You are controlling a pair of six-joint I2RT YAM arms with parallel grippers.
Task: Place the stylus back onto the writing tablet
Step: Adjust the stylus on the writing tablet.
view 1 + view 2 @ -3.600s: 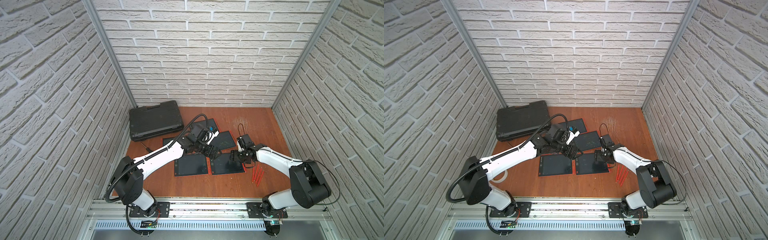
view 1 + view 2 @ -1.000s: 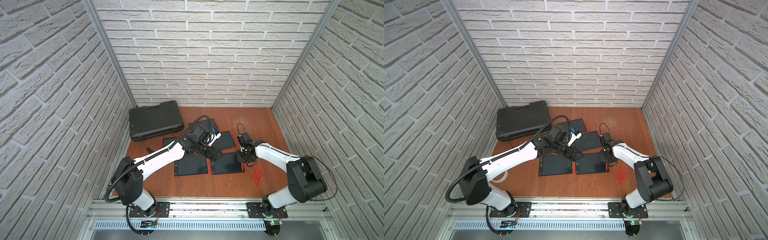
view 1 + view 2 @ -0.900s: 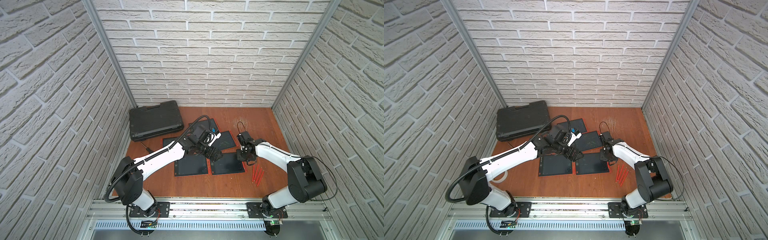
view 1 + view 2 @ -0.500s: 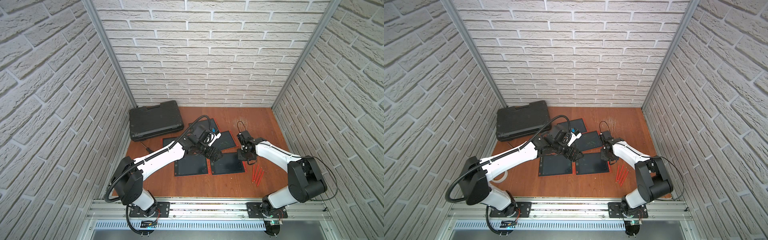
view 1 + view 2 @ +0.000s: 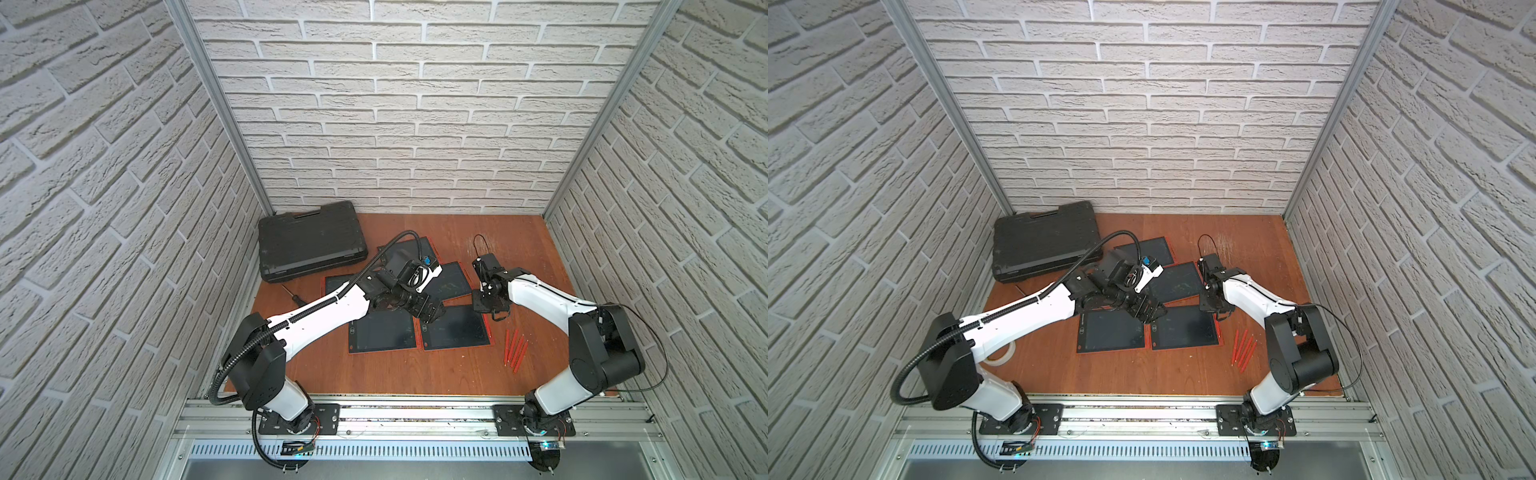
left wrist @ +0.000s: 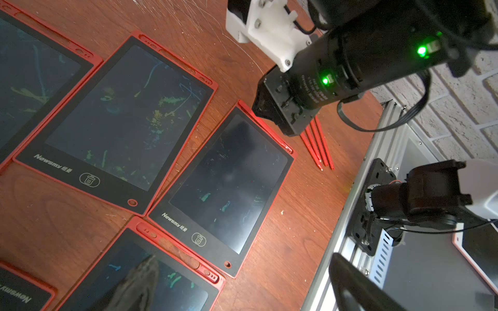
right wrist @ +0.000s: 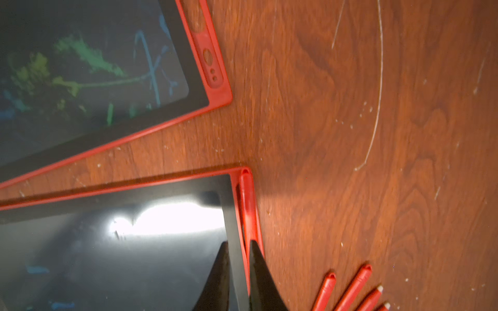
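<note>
Several red-framed writing tablets lie on the wooden table. On the front right tablet (image 5: 455,330) (image 5: 1183,328) (image 6: 229,183), a red stylus (image 7: 246,204) lies in the slot along the right edge. My right gripper (image 5: 486,305) (image 5: 1212,307) (image 7: 238,243) points down at that edge. Its fingers stand a narrow gap apart, and one fingertip (image 7: 256,258) covers the stylus's near end. Only the tablet's bezel and rim show between them. My left gripper (image 5: 428,309) (image 5: 1148,309) (image 6: 242,290) hangs wide open and empty over the tablets' meeting corners.
Several loose red styluses (image 5: 515,347) (image 5: 1244,347) (image 7: 350,288) lie right of the front right tablet. A black case (image 5: 309,239) sits at the back left, with a screwdriver (image 5: 293,293) in front of it. A tape roll (image 5: 1000,353) lies in front of the left arm.
Since the earliest frames my right gripper has moved a little and turned near the front right tablet's right edge. Over the last second it has moved a little toward the back. The left arm has stayed still.
</note>
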